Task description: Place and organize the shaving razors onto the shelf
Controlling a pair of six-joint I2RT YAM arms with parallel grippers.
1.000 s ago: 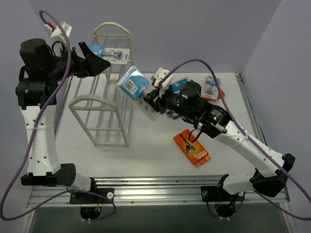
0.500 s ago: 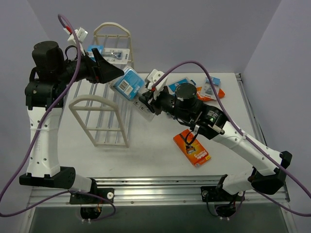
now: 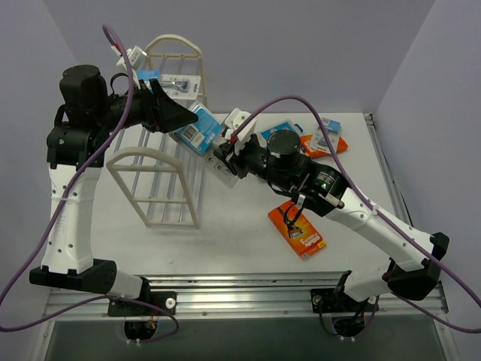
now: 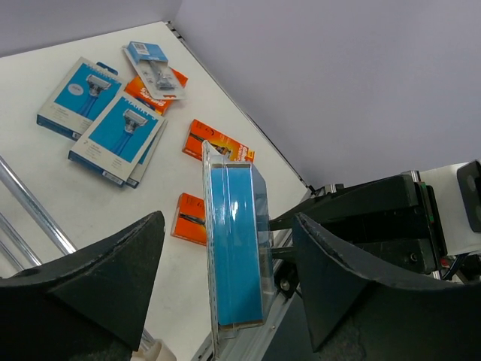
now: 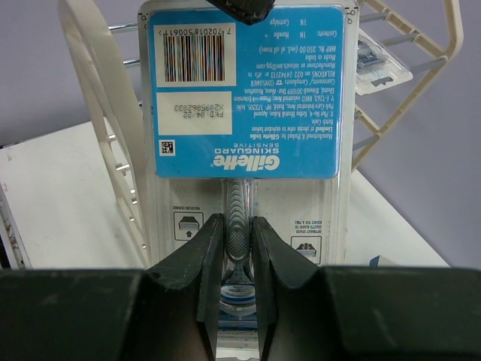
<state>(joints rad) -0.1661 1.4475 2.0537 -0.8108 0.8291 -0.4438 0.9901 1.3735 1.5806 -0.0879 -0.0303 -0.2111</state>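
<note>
My right gripper (image 3: 222, 156) (image 5: 237, 226) is shut on the lower part of a clear blister razor pack (image 3: 200, 128) (image 5: 244, 113) with a blue card, held upright beside the cream-white shelf (image 3: 161, 174). My left gripper (image 3: 192, 120) (image 4: 229, 226) is open. Its two black fingers (image 4: 113, 278) straddle the pack's top edge (image 4: 237, 248), with a gap on each side. One of its fingertips (image 5: 240, 9) pokes in above the pack in the right wrist view. Another razor pack (image 3: 177, 84) (image 5: 379, 64) lies on the shelf's far end.
More razor packs lie on the table to the right: blue-and-white boxes (image 3: 282, 129) (image 4: 120, 139), an orange box (image 3: 297, 229) (image 4: 218, 143), and an orange pack with a small blister card (image 3: 323, 143) (image 4: 154, 64). The shelf's arched end frame (image 5: 90, 113) stands close behind the held pack.
My left gripper has swung right from over the shelf and now straddles the pack's top, its jaws narrowing. My right arm has held the pack nearly still.
</note>
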